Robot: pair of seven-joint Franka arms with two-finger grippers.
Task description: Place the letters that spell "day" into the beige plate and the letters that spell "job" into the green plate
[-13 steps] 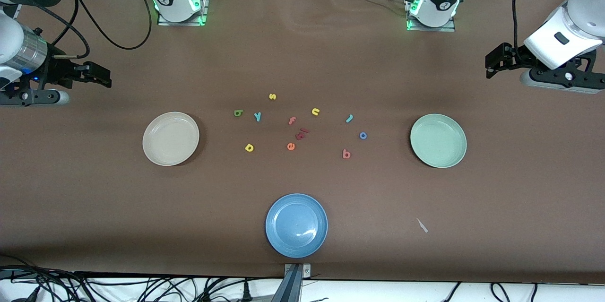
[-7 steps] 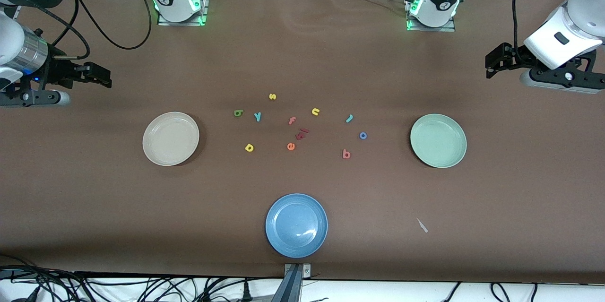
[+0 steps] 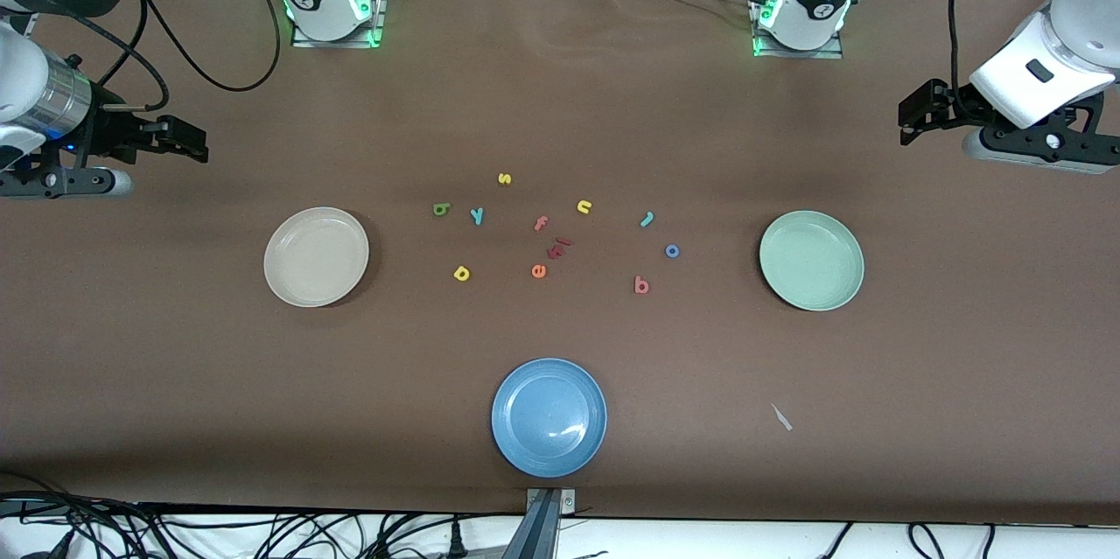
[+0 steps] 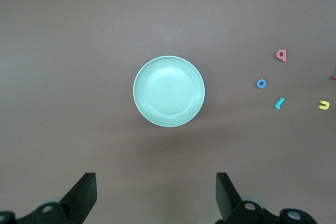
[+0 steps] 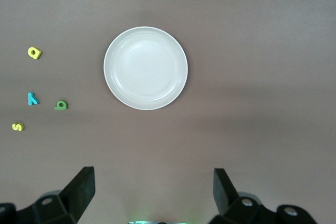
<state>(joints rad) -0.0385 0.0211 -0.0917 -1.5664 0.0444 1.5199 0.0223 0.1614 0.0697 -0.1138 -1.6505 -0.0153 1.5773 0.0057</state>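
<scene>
The beige plate (image 3: pixel 316 256) (image 5: pixel 145 68) lies empty toward the right arm's end, the green plate (image 3: pixel 811 260) (image 4: pixel 169 91) empty toward the left arm's end. Between them on the table lie the green d (image 3: pixel 442 209) (image 5: pixel 61 105), teal y (image 3: pixel 477 215) (image 5: pixel 32 98), yellow a (image 3: pixel 461 274) (image 5: pixel 34 52), teal j (image 3: pixel 647 220) (image 4: pixel 280 103), blue o (image 3: pixel 672 251) (image 4: pixel 261 83) and salmon b (image 3: pixel 641 284) (image 4: pixel 282 54). My right gripper (image 3: pixel 194 146) (image 5: pixel 153 172) hangs open over bare table at its end. My left gripper (image 3: pixel 910 115) (image 4: pixel 155 178) hangs open at its own end. Both hold nothing.
A blue plate (image 3: pixel 549 416) sits near the front edge. Among the letters lie a yellow s (image 3: pixel 504 178), yellow n (image 3: pixel 584 206), salmon f (image 3: pixel 541 223), orange e (image 3: pixel 538 271) and dark red pieces (image 3: pixel 558 248). A pale scrap (image 3: pixel 781 417) lies nearer the camera than the green plate.
</scene>
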